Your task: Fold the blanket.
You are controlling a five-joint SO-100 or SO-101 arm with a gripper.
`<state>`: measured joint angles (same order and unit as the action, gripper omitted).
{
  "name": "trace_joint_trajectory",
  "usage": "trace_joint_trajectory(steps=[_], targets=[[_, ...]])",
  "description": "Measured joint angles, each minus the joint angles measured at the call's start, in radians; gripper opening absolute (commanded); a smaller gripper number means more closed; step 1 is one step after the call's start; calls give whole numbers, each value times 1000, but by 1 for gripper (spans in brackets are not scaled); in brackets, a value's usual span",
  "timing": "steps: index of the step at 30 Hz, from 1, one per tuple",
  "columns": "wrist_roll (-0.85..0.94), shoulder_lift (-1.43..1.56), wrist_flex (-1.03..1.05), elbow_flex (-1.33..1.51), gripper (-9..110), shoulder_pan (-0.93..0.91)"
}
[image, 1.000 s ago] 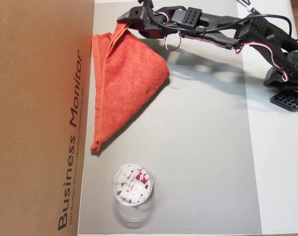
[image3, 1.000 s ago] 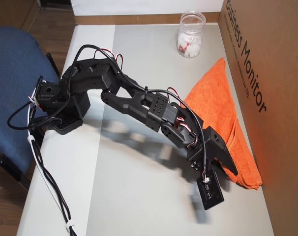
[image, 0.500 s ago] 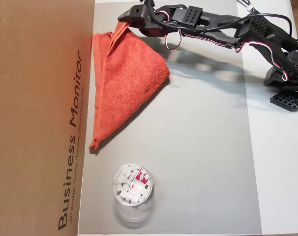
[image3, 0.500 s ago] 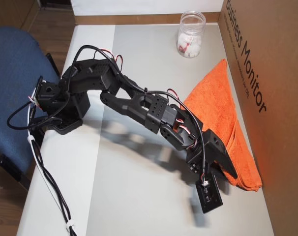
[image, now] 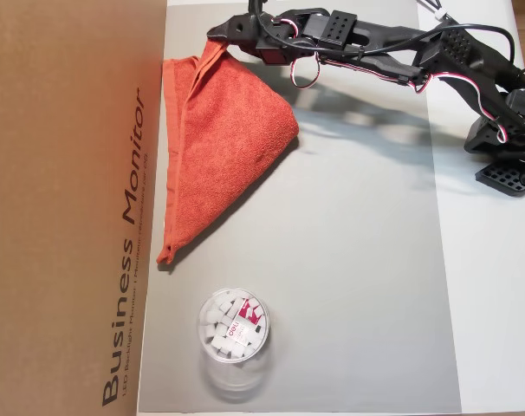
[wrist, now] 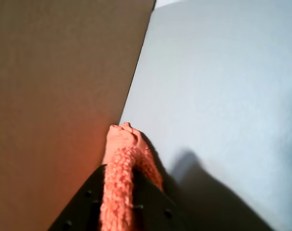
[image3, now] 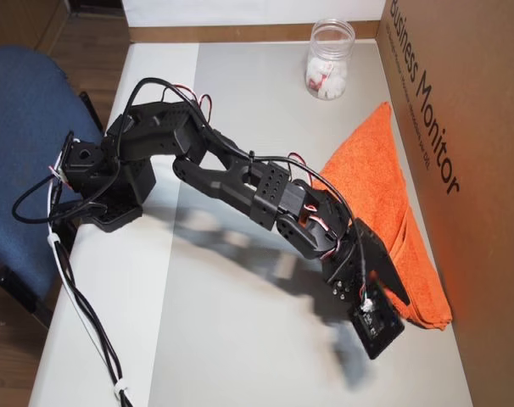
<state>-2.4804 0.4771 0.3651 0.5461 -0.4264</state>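
Note:
The blanket (image: 219, 139) is an orange-red terry towel, folded over on itself into a rough triangle against the cardboard box. My gripper (image: 216, 36) is shut on its top corner and holds that corner raised. In the wrist view the pinched blanket (wrist: 122, 144) bulges out between the black jaws of the gripper (wrist: 118, 192), close to the cardboard wall. In the other overhead view the blanket (image3: 384, 186) lies along the box, and the gripper (image3: 394, 288) grips its near end.
A large cardboard box (image: 72, 208) marked "Business Monitor" borders the grey mat (image: 349, 260). A clear round tub (image: 233, 325) of white pieces stands near the blanket's far tip. The arm's base (image: 505, 147) sits off the mat. A blue chair (image3: 19, 127) is beside the table.
The gripper has stayed in place with the blanket corner, and its wrist has rolled a little. The blanket's lower tip has barely moved.

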Motion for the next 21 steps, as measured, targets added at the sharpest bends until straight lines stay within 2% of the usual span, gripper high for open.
trace_joint_trajectory(steps=[4,13,21], targets=[[106,0,0,0,0,0],[123,0,0,0,1,0],[173,0,0,0,21,-3]])
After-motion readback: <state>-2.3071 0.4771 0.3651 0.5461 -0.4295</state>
